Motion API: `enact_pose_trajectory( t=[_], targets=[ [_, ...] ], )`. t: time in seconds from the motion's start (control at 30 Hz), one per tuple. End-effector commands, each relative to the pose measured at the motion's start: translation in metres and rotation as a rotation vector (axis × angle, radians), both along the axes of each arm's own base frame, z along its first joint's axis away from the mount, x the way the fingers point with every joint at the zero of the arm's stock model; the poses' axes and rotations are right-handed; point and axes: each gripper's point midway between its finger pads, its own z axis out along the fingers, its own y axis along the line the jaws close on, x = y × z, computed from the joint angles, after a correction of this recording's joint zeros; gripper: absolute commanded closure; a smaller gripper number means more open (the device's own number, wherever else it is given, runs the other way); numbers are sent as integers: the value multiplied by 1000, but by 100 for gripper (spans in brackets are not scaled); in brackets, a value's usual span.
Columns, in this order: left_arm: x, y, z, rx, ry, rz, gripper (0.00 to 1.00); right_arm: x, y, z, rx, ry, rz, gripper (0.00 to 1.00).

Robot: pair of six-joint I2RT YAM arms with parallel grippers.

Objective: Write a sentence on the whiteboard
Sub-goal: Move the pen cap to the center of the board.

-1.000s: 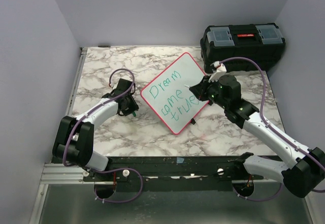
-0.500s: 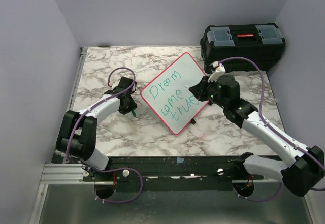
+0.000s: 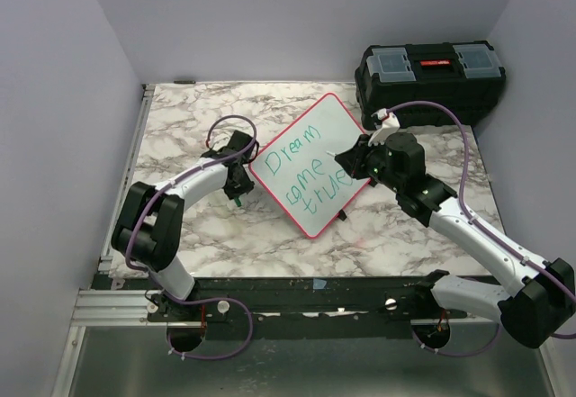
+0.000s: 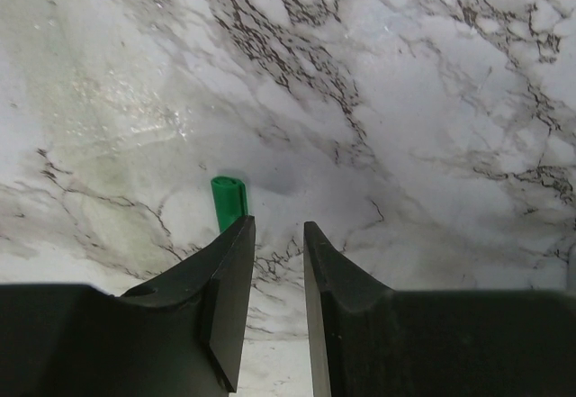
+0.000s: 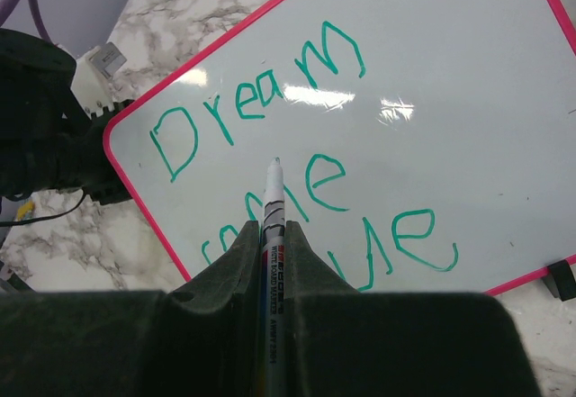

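Right gripper [image 5: 273, 231] clamped on a marker [image 5: 272, 190], tip well above the whiteboard [image 3: 329, 120], between "Dream" and "come". Left gripper [image 4: 277, 226]: jaws a narrow slit apart, nothing between them. A green cap [image 4: 229, 201] shows just past its left fingertip; can't tell if they touch.

Whiteboard is propped at a tilt, centre-right on the table, turned diamond-wise. White face, thin red-pink rim, rounded corners, small black clip [image 5: 560, 280] on the near edge. The sentence [image 3: 310, 172] is thin green handwriting, "Dream come true", in three slanted rows, letters uneven.

Versus a second ago: left arm has shifted slightly to the right, and its gripper now sits just beside the board's left corner. Right arm, marker and board unchanged.

Table [image 3: 180, 118] is white-grey marble pattern. Black toolbox [image 3: 430, 73] at the far right corner, well apart from the left arm. Plain pale lilac walls [image 3: 288, 19] on three sides.
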Motion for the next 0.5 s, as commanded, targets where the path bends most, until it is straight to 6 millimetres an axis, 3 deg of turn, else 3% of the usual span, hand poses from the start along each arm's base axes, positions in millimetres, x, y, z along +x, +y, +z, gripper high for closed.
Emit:
enact_pose_trajectory(
  t=[0.0,0.2,0.47],
  targets=[
    [-13,-3,-6,2,33,18,70,-1,2,8,22,-28,4,99],
    [-11,-2,-2,8,38,40,70,-3,2,8,26,-27,11,99],
    [-16,27,35,130,-30,24,69,-4,3,7,27,-25,16,99]
  ],
)
